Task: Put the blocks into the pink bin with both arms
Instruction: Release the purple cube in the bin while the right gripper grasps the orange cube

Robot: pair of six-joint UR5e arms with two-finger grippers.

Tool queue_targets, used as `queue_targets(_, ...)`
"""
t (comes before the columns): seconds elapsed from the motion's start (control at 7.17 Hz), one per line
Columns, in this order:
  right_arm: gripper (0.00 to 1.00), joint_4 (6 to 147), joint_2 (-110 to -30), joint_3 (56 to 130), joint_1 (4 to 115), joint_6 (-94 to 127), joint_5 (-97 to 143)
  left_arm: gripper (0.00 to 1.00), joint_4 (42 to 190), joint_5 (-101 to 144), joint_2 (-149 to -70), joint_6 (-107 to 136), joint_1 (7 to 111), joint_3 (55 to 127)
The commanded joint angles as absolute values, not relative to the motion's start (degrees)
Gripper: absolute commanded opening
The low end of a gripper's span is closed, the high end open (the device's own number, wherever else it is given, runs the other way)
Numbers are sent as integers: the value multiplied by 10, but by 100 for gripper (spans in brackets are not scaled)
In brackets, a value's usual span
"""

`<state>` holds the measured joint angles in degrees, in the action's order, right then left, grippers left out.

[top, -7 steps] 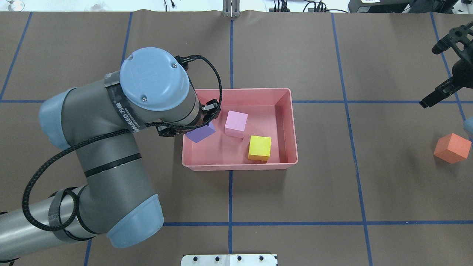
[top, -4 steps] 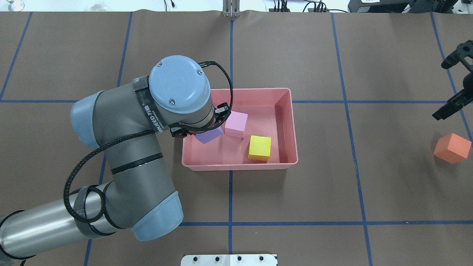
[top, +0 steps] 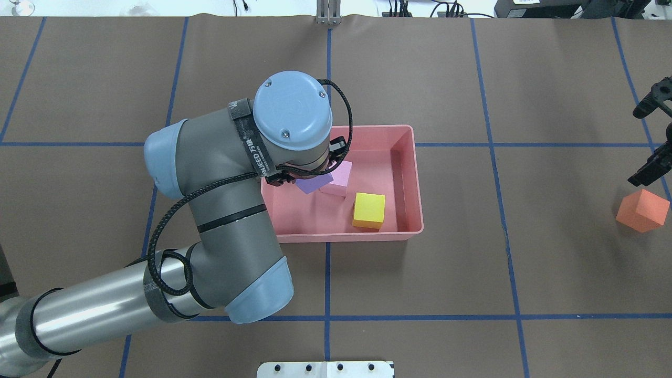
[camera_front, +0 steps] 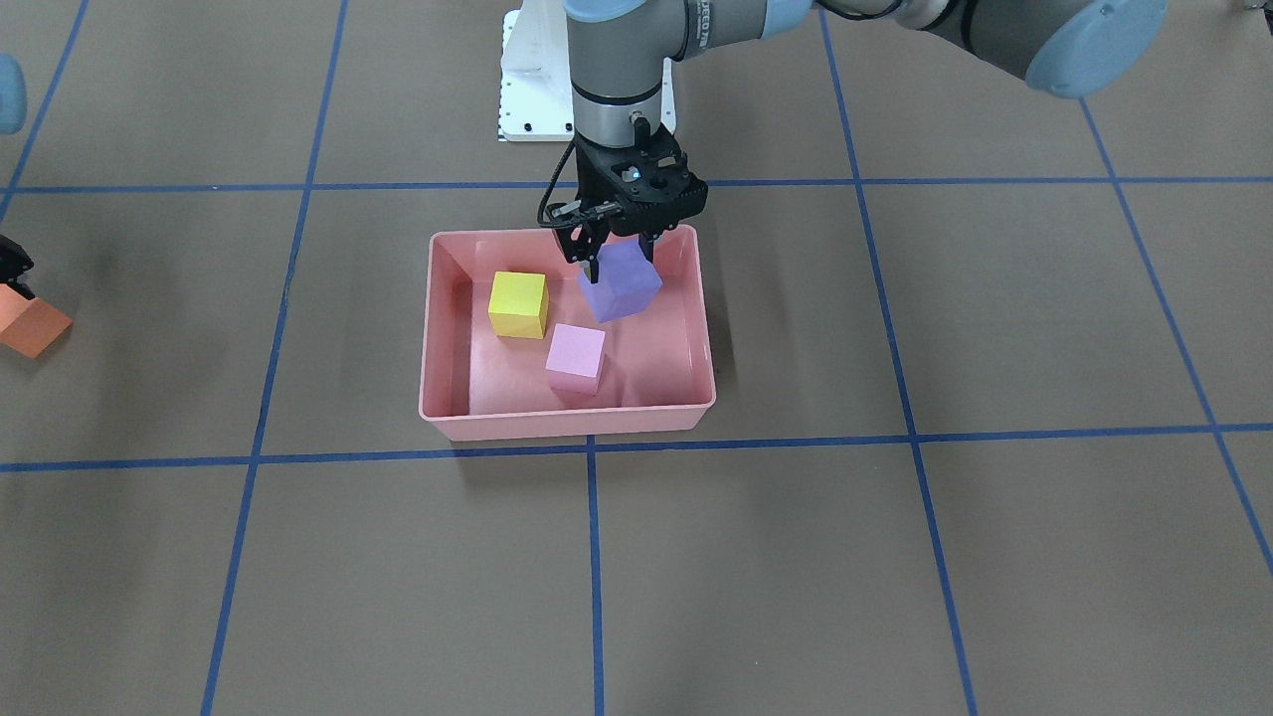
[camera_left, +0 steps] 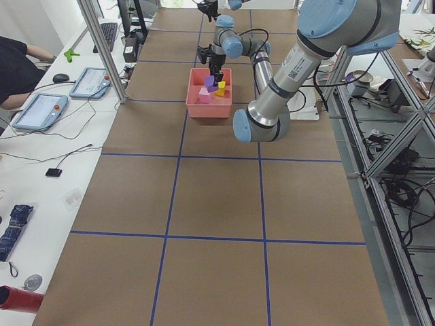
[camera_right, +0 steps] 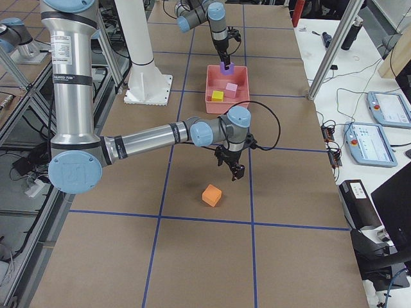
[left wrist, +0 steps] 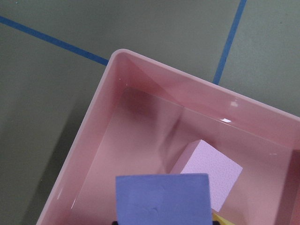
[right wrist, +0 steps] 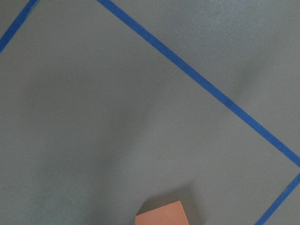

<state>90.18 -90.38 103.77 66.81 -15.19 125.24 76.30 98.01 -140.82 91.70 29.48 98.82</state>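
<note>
My left gripper (camera_front: 615,261) is opening around the purple block (camera_front: 622,283), which is tilted just above the floor of the pink bin (camera_front: 567,428), near the bin's left end. The purple block also shows under the wrist in the overhead view (top: 314,184) and in the left wrist view (left wrist: 161,197). The yellow block (top: 369,210) and the light pink block (top: 342,176) lie in the bin (top: 415,178). The orange block (top: 643,211) sits on the table at far right. My right gripper (top: 635,147) is open and empty, hovering just beyond it.
Blue tape lines grid the brown table cover. The white base plate (top: 325,369) is at the near edge. The left arm's elbow (top: 252,283) hangs over the table left of the bin. Operator desks with tablets (camera_left: 41,109) flank the far side.
My left arm has swung right, carrying the purple block farther over the bin, beside the light pink block. My right gripper has shifted right and nearer to the orange block.
</note>
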Motion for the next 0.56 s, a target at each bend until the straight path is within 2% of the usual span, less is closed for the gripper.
queue_targets(0.0, 100, 901, -921, 1031, 669, -205, 1252, 100, 763, 972, -1410, 915, 301, 991)
queue_targets(0.42, 100, 837, -940, 980, 668, -221, 1279, 100, 762, 972, -1410, 904, 307, 991)
